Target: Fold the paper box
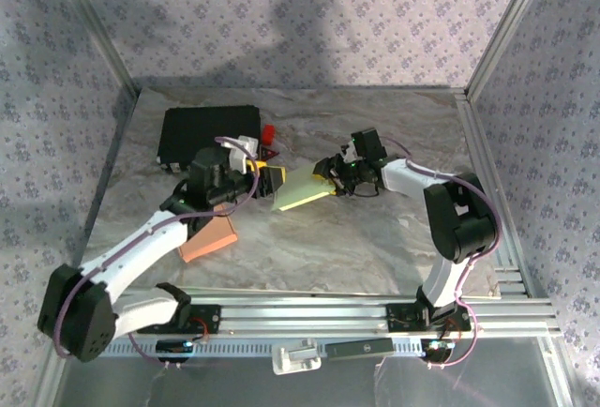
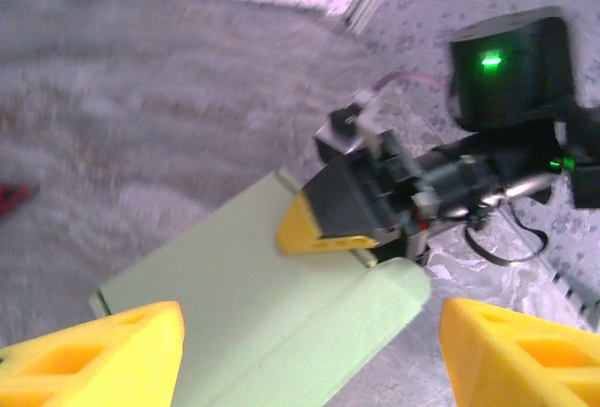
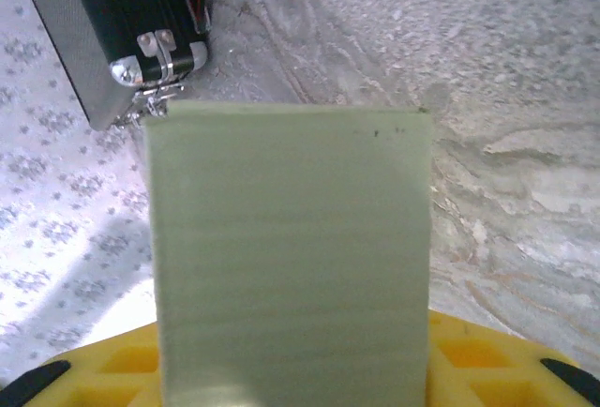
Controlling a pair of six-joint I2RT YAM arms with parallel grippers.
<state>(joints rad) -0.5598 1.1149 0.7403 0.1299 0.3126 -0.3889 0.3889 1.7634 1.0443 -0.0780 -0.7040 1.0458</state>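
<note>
**Mid-fold: the box was held up in your right gripper**

By my reading you were partway through the fold, with the side walls already raised. Take the black case (image 1: 206,130) at the back left of the desk (image 1: 375,248) as your mark. Just in front of it and to its right, your left gripper (image 2: 309,360) stood spread wide. Its yellow fingers (image 2: 94,355) sat either side of the paper box (image 1: 305,188) and apart from it.

The paper box was right of the case, near mid-desk, between the two grippers. It was pale green, plain and box-shaped, with one soft rounded crease along its length in the left wrist view.

Furthest right of the case, your right gripper (image 1: 328,178) had one yellow fingertip over the box's far edge. It was holding the box up off the desk.

Your next move, I judge, called for keeping that hold first. Then the left gripper could work on the next panel.
</note>
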